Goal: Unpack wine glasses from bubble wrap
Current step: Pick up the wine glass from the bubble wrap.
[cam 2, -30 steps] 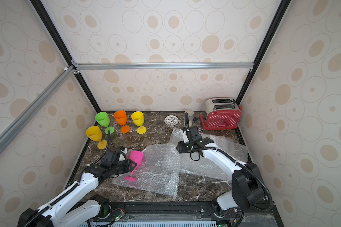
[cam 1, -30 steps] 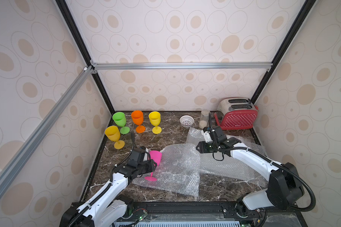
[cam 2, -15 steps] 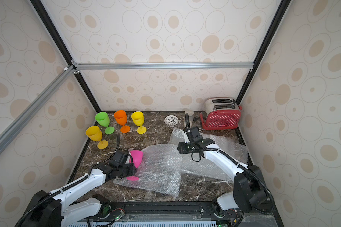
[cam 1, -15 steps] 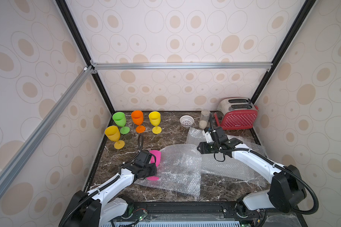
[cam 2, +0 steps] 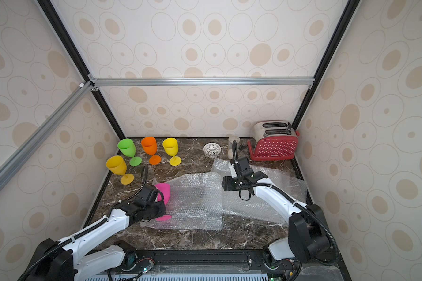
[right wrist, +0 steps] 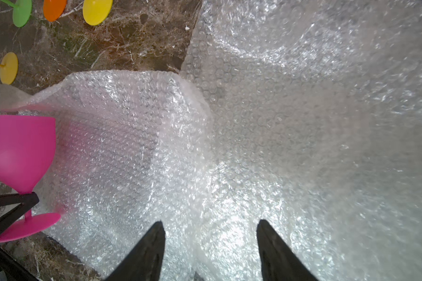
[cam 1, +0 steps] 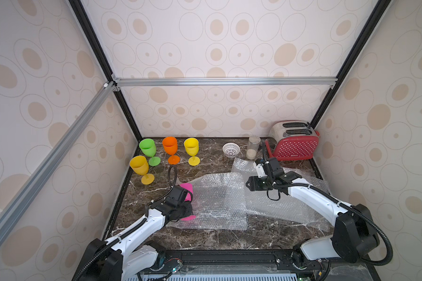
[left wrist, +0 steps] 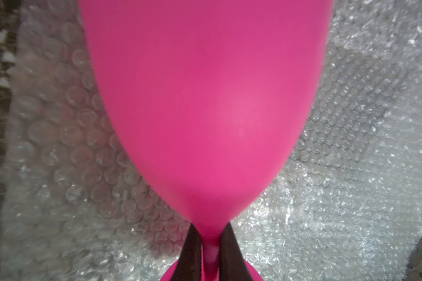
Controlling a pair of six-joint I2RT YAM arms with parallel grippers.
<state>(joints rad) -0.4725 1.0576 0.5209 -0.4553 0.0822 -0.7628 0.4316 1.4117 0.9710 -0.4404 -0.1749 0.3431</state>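
Left end effector [left wrist: 210,233] clamps pink glass [left wrist: 205,97] stem; right end effector [right wrist: 210,221] agape over bubble wrap [right wrist: 278,121]; toaster [cam 1: 294,147] behind.

Mock kitchen booth in a test rig: dark brown marble-look countertop [cam 1: 229,238], red dotted two-slot toaster [cam 1: 294,143] at the back, beige circle-patterned wallpaper panels [cam 1: 205,36], silver aluminium frame bar [cam 1: 224,81] overhead, black corner posts [cam 1: 327,104].

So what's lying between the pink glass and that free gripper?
Only bubble wrap: a flat, crinkled sheet spreads from the pink glass across to the right gripper. Nothing else lies on that stretch, as both top views and the right wrist view show.
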